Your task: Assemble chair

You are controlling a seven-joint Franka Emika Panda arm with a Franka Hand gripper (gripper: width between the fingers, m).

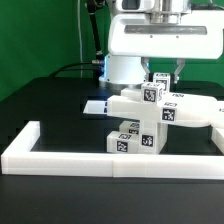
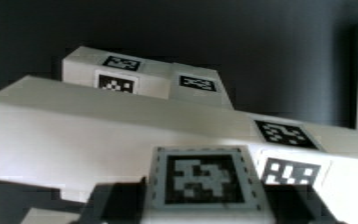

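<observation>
The chair (image 1: pixel 143 115) stands partly built on the black counter (image 1: pixel 50 105), just behind the long white border rail (image 1: pixel 110 155) and a little to the exterior view's right of centre. Several tagged white pieces already look joined: blocky legs at the bottom, a flat seat-like slab across them reaching toward the exterior view's right, and a tagged block on top. I judge the task to be past its middle, though which parts are missing, and whether the joints are fully seated, cannot be read from here. The gripper (image 1: pixel 166 72) hangs directly over the top of the assembly, its fingers appearing to straddle the upper block; whether they are pinching it or merely spread around it I cannot tell. In the wrist view a tagged piece (image 2: pixel 204 180) fills the near foreground, blurred. The marker board (image 1: pixel 97 104) lies flat behind the chair, mostly hidden, and the arm's white body blocks what lies beyond.
</observation>
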